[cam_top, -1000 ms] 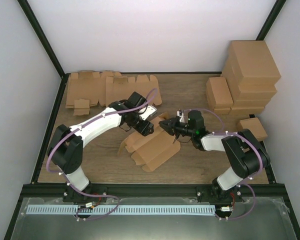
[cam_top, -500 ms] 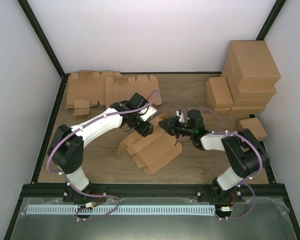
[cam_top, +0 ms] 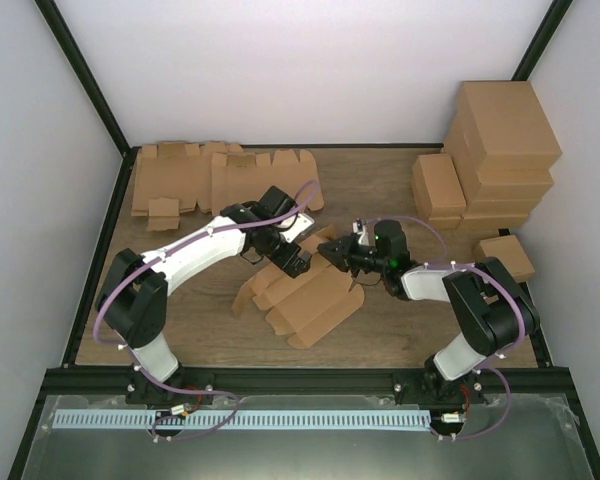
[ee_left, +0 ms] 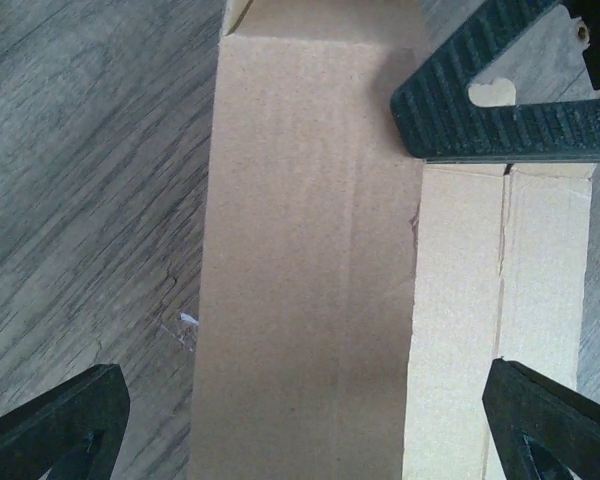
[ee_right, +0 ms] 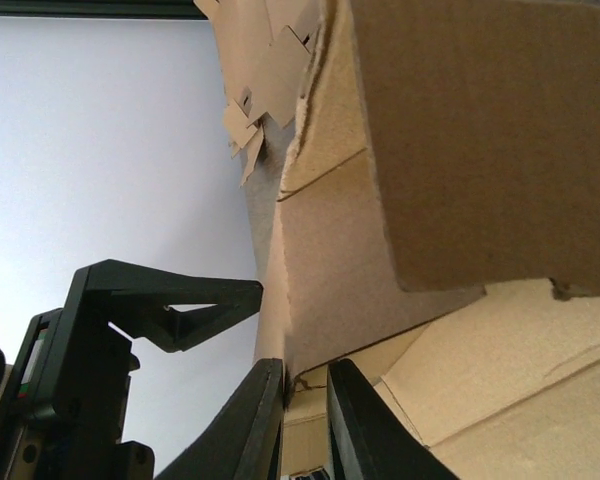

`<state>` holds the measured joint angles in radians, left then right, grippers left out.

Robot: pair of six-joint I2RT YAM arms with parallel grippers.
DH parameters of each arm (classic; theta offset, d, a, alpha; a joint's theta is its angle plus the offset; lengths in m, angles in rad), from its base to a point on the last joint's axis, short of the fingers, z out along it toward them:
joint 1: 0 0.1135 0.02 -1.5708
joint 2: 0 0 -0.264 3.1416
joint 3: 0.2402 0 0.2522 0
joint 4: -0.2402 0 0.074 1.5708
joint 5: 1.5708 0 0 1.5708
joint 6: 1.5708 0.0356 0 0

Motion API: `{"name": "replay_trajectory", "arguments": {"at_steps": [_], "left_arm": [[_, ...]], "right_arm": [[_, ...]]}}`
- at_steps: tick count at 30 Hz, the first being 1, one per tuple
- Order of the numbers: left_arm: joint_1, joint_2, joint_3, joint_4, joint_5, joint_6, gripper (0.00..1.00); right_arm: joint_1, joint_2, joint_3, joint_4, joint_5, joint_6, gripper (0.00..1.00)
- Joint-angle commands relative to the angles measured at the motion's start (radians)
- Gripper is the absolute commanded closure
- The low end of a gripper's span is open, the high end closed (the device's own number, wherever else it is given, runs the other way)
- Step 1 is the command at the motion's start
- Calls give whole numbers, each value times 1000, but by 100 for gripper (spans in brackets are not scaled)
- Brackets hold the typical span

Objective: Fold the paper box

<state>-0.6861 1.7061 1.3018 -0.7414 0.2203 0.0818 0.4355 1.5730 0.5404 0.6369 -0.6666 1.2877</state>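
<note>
A robot lab cell: white wall panels (cam_top: 310, 70), black framing (cam_top: 80, 70), wooden tabletop (cam_top: 380, 180).

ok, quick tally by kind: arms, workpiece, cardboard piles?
Arms: 2 (left arm, right arm)
Workpiece, paper box: 1
Heap of flat blanks, back left: 1, sheets uncountable
Group of closed cartons, right: 1, exact number unclear
Total: 5

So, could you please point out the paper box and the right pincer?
paper box (cam_top: 315, 303): top external view, on its flat middle panel.
right pincer (ee_right: 305, 375): right wrist view, midway between its fingertips.
</note>
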Motion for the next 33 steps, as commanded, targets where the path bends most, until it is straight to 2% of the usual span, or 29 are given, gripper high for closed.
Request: {"name": "replay_trajectory", "arguments": {"at_steps": [1, 6, 11, 13, 21, 25, 33], "left_arm": [[-1, 3, 36, 0, -26, -10, 0], [-3, 28, 59, -12, -31, -6, 1], [-1, 58, 63, -30, 10, 12, 13], [-4, 64, 59, -32, 18, 16, 15], [-8, 82, 75, -45, 5, 6, 31], [-25, 76, 71, -54, -35, 0, 36], [-73, 75, 63, -58, -116, -15, 39]], "right_arm": [[6, -17, -16, 0, 4, -25, 87], [6, -20, -26, 3, 2, -25, 87], [6, -27, -26, 0, 4, -28, 87], [6, -30, -26, -1, 4, -28, 87], [6, -39, -26, -9, 4, -37, 87], [7, -67, -22, -24, 4, -80, 80], [2, -230, 36, -339, 100, -335, 68]]}}
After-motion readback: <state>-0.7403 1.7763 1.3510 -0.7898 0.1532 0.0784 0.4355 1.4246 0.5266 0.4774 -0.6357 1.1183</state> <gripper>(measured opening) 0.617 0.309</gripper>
